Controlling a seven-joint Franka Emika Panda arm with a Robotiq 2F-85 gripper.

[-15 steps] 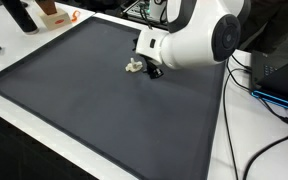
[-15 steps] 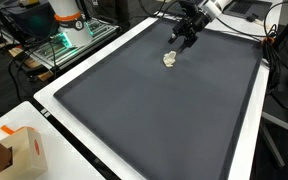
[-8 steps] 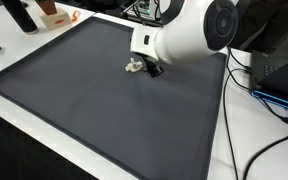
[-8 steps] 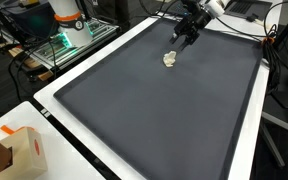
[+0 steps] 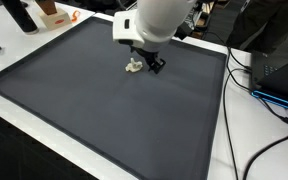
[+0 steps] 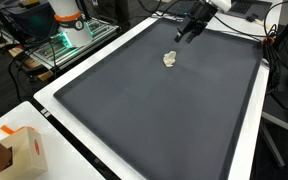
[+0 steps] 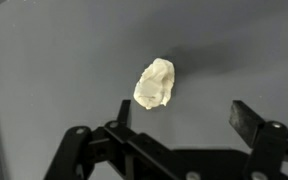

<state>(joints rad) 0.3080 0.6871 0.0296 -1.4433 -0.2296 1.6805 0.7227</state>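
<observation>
Cream crumpled lump on dark mat, near desk far edge. Long axis near upright in wrist view, narrower end up. Arm leans in over that edge, wrist tipped down. Jaws spread wide, empty, hovering; lump just beside, apart, off-centre.

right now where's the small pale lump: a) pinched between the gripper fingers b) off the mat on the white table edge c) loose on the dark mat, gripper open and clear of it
c: in the wrist view the pale lump lies loose on the dark mat, and the gripper stands open with neither finger touching it.
</observation>
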